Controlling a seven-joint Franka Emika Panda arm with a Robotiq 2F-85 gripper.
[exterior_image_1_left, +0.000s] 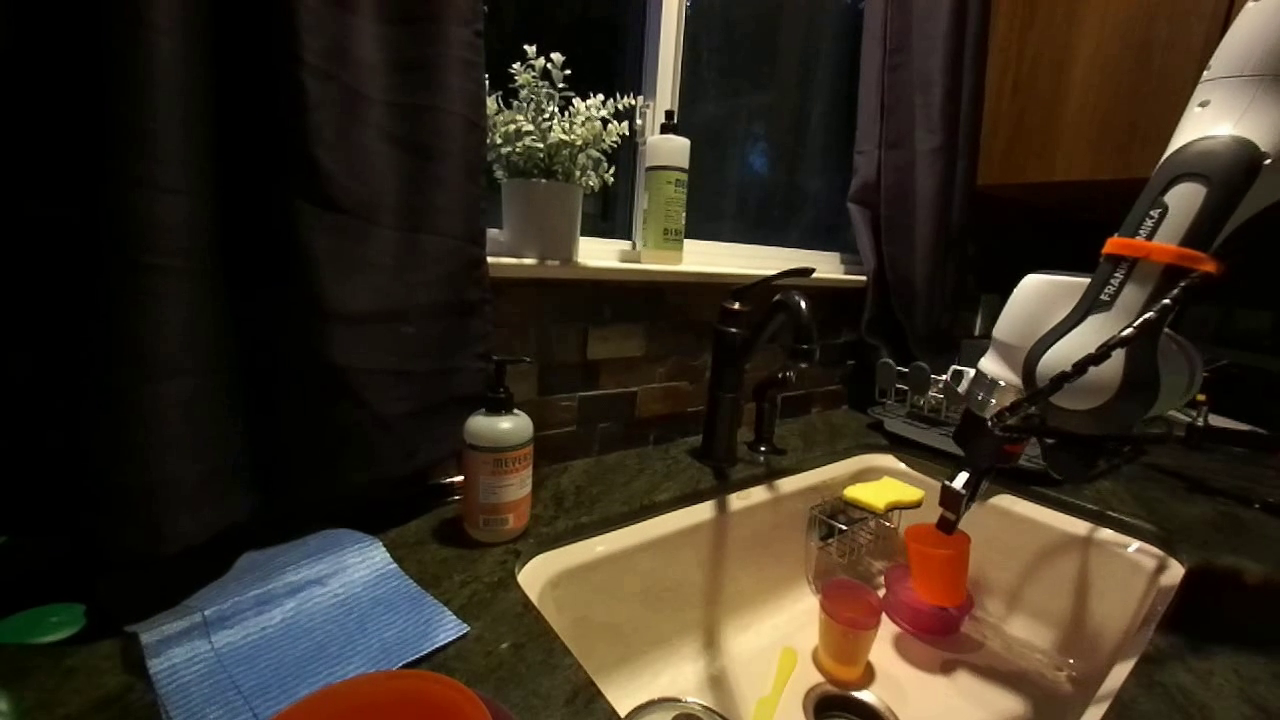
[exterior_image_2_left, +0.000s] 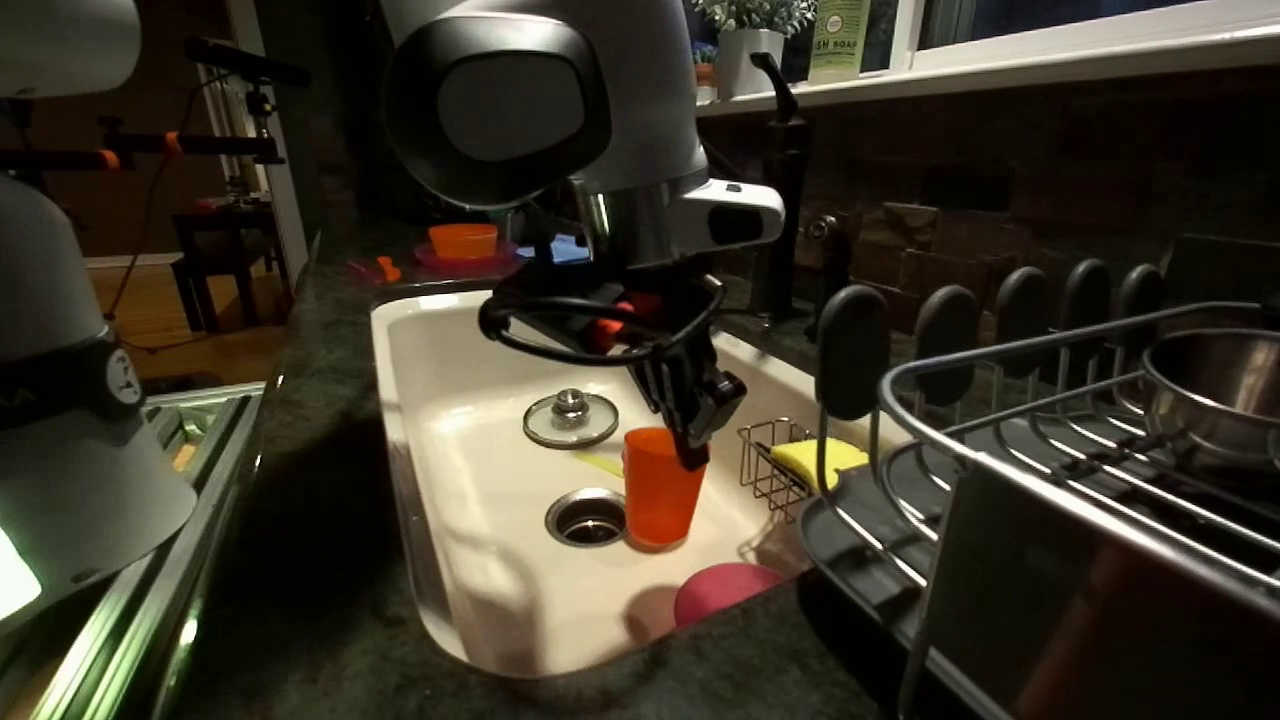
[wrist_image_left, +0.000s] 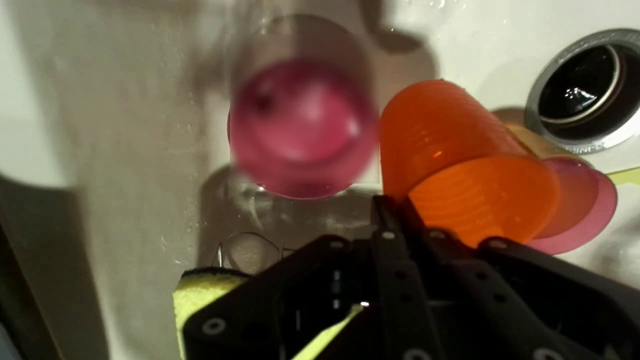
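My fingers (wrist_image_left: 386, 222) are clamped on the rim of an orange cup (wrist_image_left: 435, 122), one on either side of its thin wall. The cup is bright and plain, with faint lines round its side, and narrows from a wide mouth toward its base. I have it in the white sink (exterior_image_1_left: 650, 570), close to upright; whether its base touches anything, I cannot tell. Just beside it sits a round pink dish (wrist_image_left: 305, 125), so blurred from my wrist that its shape is hard to read; in an exterior view the edge of the counter (exterior_image_2_left: 700, 672) hides part of it. The orange cup covers much of a pink-and-yellow cup (exterior_image_1_left: 848, 635) in the wrist view. Near that lies the drain (wrist_image_left: 575, 90). A yellow sponge (exterior_image_1_left: 883, 494) is partly blocked by me in the wrist view, and a yellow utensil (exterior_image_1_left: 777, 680) runs off the bottom of an exterior view.
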